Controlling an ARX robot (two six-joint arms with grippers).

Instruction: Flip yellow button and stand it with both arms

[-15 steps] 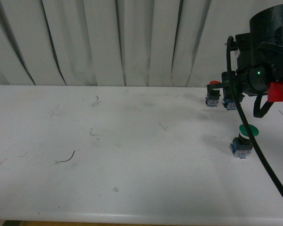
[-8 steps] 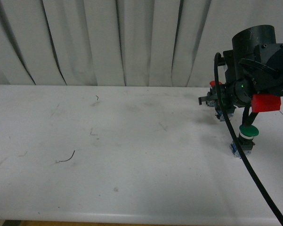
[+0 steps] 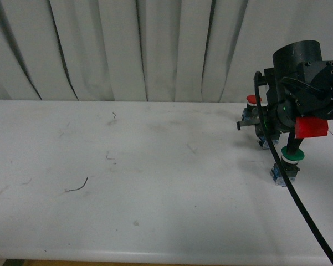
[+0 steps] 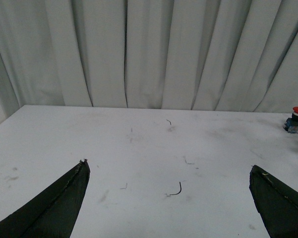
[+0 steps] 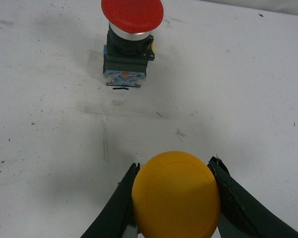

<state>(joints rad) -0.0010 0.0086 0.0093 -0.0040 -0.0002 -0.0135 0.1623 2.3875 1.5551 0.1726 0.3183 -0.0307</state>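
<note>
Within right gripper (image 5: pixel 174 163), yellow button (image 5: pixel 176 196)

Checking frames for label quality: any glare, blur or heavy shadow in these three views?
Front view: dim, flat light, no glare; the black right arm shows little detail. Left wrist view: sharp, evenly lit; the left tool reads as dark silhouettes. Right wrist view: the yellow-capped push-button sits close to the lens without glare, the red-capped push-button is crisp, and a soft shadow lies on the white table.

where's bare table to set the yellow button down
The table is bare from its left edge to the middle, bar a wire scrap. Crowded at far right: red button, green button and the right claw holding the yellow button.
</note>
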